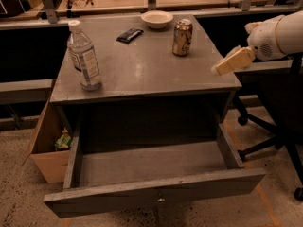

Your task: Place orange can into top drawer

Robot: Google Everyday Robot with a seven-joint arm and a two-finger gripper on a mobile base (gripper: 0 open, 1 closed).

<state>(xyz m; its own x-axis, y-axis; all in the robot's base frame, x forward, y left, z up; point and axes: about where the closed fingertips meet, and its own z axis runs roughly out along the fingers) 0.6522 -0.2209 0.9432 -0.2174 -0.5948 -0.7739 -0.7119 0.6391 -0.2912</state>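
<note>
The orange can stands upright on the grey table top, at the back right, near a white bowl. The top drawer is pulled out wide below the table top, and I see nothing inside it. My gripper hangs at the table's right edge, above the top, to the right of the can and a little nearer the front. It holds nothing that I can see and does not touch the can.
A clear water bottle stands at the table's left. A white bowl and a dark wrapper lie at the back. A cardboard box sits on the floor at the left, and an office chair stands at the right.
</note>
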